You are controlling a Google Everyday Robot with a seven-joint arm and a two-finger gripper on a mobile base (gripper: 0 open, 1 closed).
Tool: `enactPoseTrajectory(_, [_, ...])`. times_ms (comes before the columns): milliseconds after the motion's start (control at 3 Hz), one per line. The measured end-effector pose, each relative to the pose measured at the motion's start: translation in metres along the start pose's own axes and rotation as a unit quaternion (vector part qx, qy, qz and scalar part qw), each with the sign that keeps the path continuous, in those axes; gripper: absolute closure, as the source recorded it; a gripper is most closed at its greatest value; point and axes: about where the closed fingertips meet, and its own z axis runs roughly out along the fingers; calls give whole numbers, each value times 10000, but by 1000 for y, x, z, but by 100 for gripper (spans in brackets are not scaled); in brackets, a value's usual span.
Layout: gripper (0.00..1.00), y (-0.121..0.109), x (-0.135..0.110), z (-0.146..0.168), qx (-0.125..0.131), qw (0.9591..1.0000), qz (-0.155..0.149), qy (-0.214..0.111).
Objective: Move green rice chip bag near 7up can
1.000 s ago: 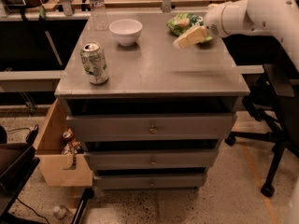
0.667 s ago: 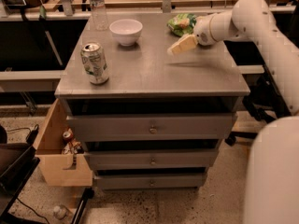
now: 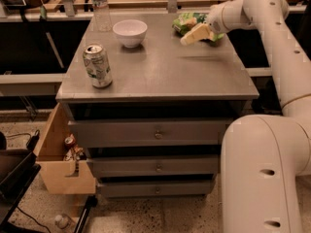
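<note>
Gripper (image 3: 187, 39) has edged back up to the bag (image 3: 186, 21), unmoved at the table's (image 3: 160, 74) far right, well apart from the can (image 3: 97, 65) at front left; its grip I cannot tell, carry seemingly not begun.

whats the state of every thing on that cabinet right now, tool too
7up can: upright, front left
green rice chip bag: lying back right, far from the 7up can
tool: above the back right, at the bag's front edge
white bowl: upright, looks empty
water bottle: upright, back left
drawers: shut
</note>
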Motion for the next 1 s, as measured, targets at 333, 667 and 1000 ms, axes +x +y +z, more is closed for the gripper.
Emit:
enactPoseTrajectory(333, [0, -41, -40, -49, 598, 9975, -344, -170])
enactPoseTrajectory(667, [0, -41, -39, -48, 591, 9975, -341, -167])
enactPoseTrajectory(1000, [0, -52, -37, -27, 929, 9952, -311, 14])
